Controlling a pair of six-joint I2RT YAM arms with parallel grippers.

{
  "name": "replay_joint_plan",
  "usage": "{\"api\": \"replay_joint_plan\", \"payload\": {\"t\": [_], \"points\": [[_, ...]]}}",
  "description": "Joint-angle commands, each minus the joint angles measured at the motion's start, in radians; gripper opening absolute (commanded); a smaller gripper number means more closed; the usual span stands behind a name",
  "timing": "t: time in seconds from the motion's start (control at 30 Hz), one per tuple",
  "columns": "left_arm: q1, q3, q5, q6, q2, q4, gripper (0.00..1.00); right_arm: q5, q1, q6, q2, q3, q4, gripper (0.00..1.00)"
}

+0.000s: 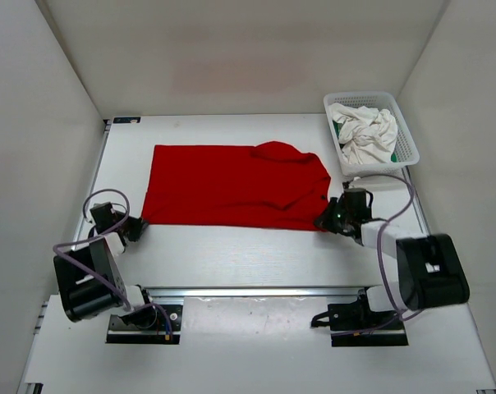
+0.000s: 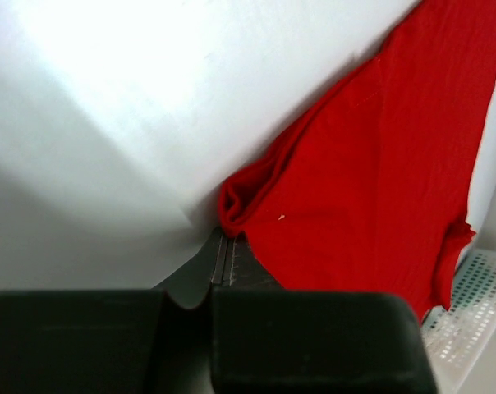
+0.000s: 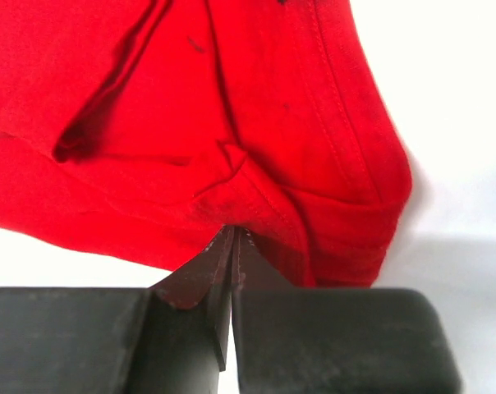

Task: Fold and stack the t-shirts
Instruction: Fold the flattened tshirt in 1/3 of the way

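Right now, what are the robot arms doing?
The robot is working on a red t-shirt spread flat on the table. Its left gripper is pinched shut on the shirt's near left corner, and its right gripper on the near right corner. A white t-shirt lies crumpled in the basket at the far right.

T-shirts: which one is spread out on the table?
The red t-shirt: it lies spread flat on the table, while the white t-shirt sits crumpled in the mesh basket.

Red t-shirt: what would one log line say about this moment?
red t-shirt spread on table | left gripper shut on near-left corner | right gripper shut on near-right corner | white t-shirt in basket
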Motion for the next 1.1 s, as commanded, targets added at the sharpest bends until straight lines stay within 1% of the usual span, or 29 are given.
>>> {"api": "replay_joint_plan", "payload": {"t": [0.0, 0.03, 0.07, 0.1, 0.13, 0.17, 0.23, 0.27, 0.3, 0.33, 0.37, 0.4, 0.43, 0.47, 0.5, 0.53, 0.57, 0.6, 0.63, 0.67, 0.7, 0.73, 0.8, 0.83, 0.9, 0.93, 1.0, 1.03, 1.07], "points": [[0.021, -0.044, -0.008, 0.077, -0.106, -0.132, 0.00, -0.019, -0.008, 0.026, -0.103, -0.165, -0.147, 0.01], [0.029, -0.064, -0.010, 0.097, -0.142, -0.192, 0.00, -0.021, 0.004, 0.040, -0.160, -0.196, -0.167, 0.01], [0.034, -0.073, -0.007, 0.118, -0.165, -0.211, 0.00, -0.010, 0.012, 0.040, -0.195, -0.202, -0.182, 0.00], [0.052, -0.104, 0.004, 0.128, -0.221, -0.243, 0.00, -0.002, 0.032, 0.049, -0.256, -0.210, -0.220, 0.00], [0.069, -0.116, 0.016, 0.149, -0.252, -0.273, 0.00, 0.001, 0.041, 0.055, -0.277, -0.213, -0.255, 0.00], [0.068, -0.107, 0.012, 0.172, -0.304, -0.295, 0.00, 0.004, 0.043, 0.058, -0.339, -0.212, -0.270, 0.00], [0.020, -0.072, -0.017, 0.200, -0.364, -0.369, 0.00, 0.008, 0.050, 0.057, -0.434, -0.190, -0.331, 0.00], [-0.027, -0.057, -0.027, 0.216, -0.407, -0.381, 0.05, 0.019, 0.049, 0.052, -0.476, -0.179, -0.354, 0.00], [-0.046, -0.047, -0.047, 0.221, -0.411, -0.395, 0.19, 0.018, 0.044, 0.042, -0.487, -0.167, -0.365, 0.00], [-0.070, -0.035, -0.032, 0.220, -0.418, -0.412, 0.37, 0.013, 0.037, 0.019, -0.505, -0.137, -0.389, 0.04], [-0.071, -0.030, -0.022, 0.227, -0.420, -0.407, 0.45, 0.015, 0.031, 0.008, -0.513, -0.114, -0.404, 0.06], [-0.064, -0.021, 0.005, 0.233, -0.424, -0.404, 0.66, 0.021, 0.035, -0.014, -0.513, -0.075, -0.427, 0.11], [-0.060, -0.018, 0.001, 0.235, -0.430, -0.404, 0.76, 0.013, 0.052, -0.024, -0.510, -0.049, -0.434, 0.17], [-0.073, 0.002, -0.007, 0.247, -0.440, -0.407, 0.82, 0.022, 0.090, -0.029, -0.499, -0.031, -0.440, 0.24], [-0.080, 0.009, -0.072, 0.264, -0.455, -0.418, 0.88, 0.056, 0.115, -0.023, -0.487, -0.005, -0.435, 0.25], [-0.112, 0.020, -0.123, 0.270, -0.478, -0.415, 0.91, 0.082, 0.168, -0.026, -0.466, 0.012, -0.408, 0.29], [-0.124, 0.023, -0.142, 0.282, -0.514, -0.412, 0.91, 0.090, 0.214, -0.038, -0.432, 0.028, -0.373, 0.32], [-0.124, 0.019, -0.130, 0.278, -0.524, -0.409, 0.88, 0.087, 0.222, -0.043, -0.407, 0.035, -0.357, 0.29], [-0.126, 0.028, -0.128, 0.281, -0.524, -0.393, 0.68, 0.059, 0.247, -0.061, -0.356, 0.057, -0.318, 0.17], [-0.133, 0.033, -0.089, 0.283, -0.520, -0.377, 0.42, 0.047, 0.263, -0.067, -0.296, 0.078, -0.279, 0.03], [-0.138, 0.026, -0.078, 0.278, -0.510, -0.363, 0.31, 0.039, 0.276, -0.063, -0.274, 0.086, -0.264, 0.00], [-0.152, 0.032, -0.064, 0.273, -0.500, -0.341, 0.17, 0.042, 0.288, -0.075, -0.219, 0.110, -0.241, 0.00], [-0.211, 0.020, -0.059, 0.254, -0.492, -0.311, 0.08, 0.064, 0.304, -0.075, -0.142, 0.140, -0.219, 0.00], [-0.278, 0.014, -0.077, 0.244, -0.478, -0.288, 0.07, 0.059, 0.307, -0.077, -0.104, 0.160, -0.193, 0.00], [-0.420, 0.014, -0.126, 0.200, -0.464, -0.239, 0.08, 0.039, 0.304, -0.072, -0.058, 0.173, -0.162, 0.10], [-0.527, 0.004, -0.184, 0.180, -0.449, -0.199, 0.09, 0.030, 0.302, -0.061, -0.038, 0.172, -0.138, 0.21], [-0.719, 0.025, -0.292, 0.163, -0.397, -0.144, 0.09, -0.001, 0.304, -0.041, -0.015, 0.175, -0.101, 0.35], [-0.745, 0.025, -0.301, 0.163, -0.380, -0.116, 0.09, 0.005, 0.308, -0.031, -0.013, 0.180, -0.102, 0.37], [-0.802, 0.028, -0.308, 0.158, -0.362, -0.090, 0.10, 0.008, 0.316, -0.034, 0.007, 0.181, -0.102, 0.38]]}}
